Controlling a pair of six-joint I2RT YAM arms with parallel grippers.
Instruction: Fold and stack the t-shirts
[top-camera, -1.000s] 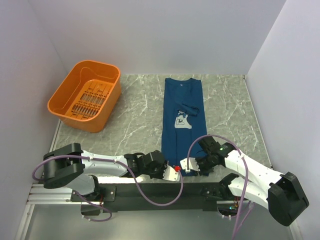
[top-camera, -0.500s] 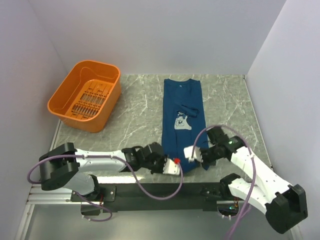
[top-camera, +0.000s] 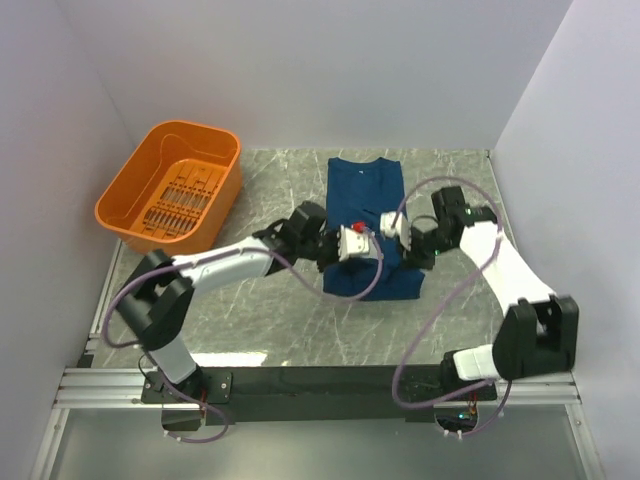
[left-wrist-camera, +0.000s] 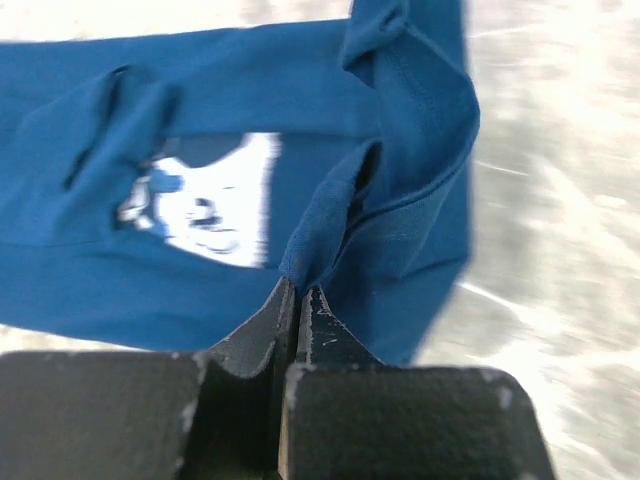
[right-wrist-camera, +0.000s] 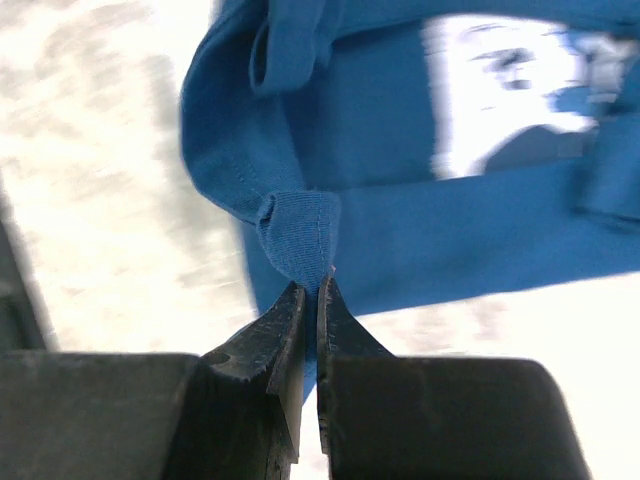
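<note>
Left gripper (left-wrist-camera: 298, 292) and right gripper (right-wrist-camera: 311, 288) each clamped on a hem corner of the t-shirt (top-camera: 365, 180), side by side mid-frame above it; its long axis runs up-frame, collar end beyond both, neither arm nearer.

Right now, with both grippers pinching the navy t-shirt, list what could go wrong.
1. The left gripper and right gripper each pinch only a small tuck of the navy t-shirt at their tips; either could slip.
2. A purple cable hangs over the cloth and might drag it.
3. Creases beside the mouse print may get folded in.
</note>
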